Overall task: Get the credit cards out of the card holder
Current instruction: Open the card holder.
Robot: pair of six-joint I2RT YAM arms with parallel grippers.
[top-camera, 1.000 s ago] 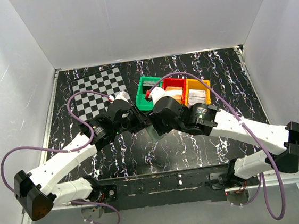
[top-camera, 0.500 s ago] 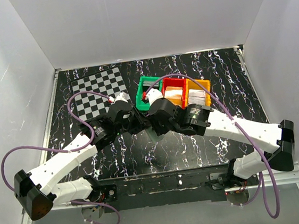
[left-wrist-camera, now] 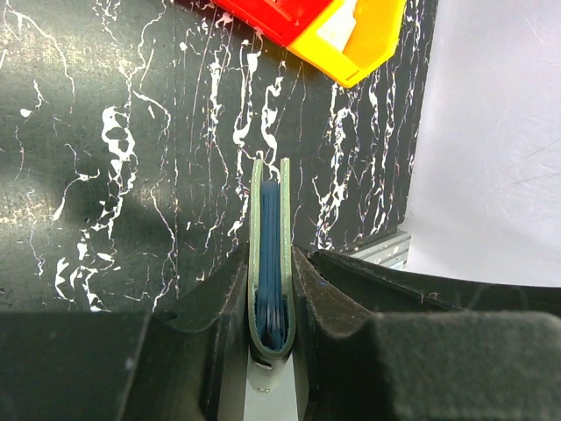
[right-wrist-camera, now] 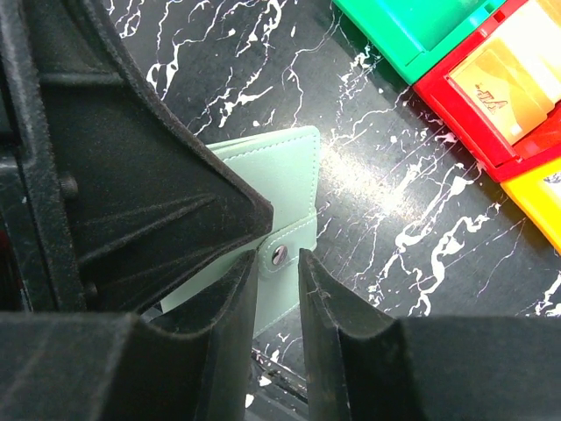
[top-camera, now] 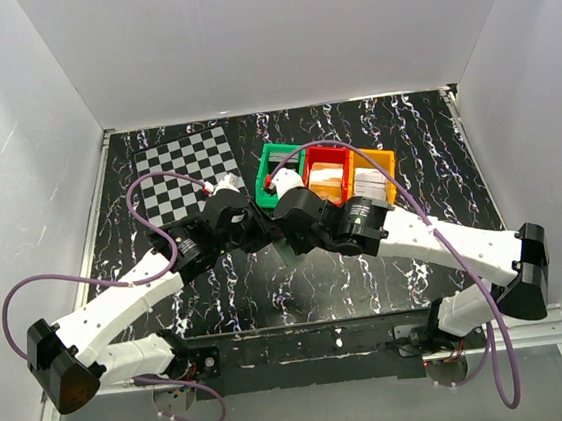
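Right hand [right-wrist-camera: 277, 256] advanced, cards [left-wrist-camera: 270, 263] inside card holder [left-wrist-camera: 254, 237]

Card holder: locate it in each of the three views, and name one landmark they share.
Top external: hidden where the left gripper meets the right gripper.
Left wrist: card holder edge-on at centre, clamped by the left gripper.
Right wrist: centre-left, snap tab at the right gripper's tips.
Shared landmark: red bin.

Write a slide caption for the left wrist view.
Left gripper clamps the folded sage-green card holder edge-on over the marbled table.
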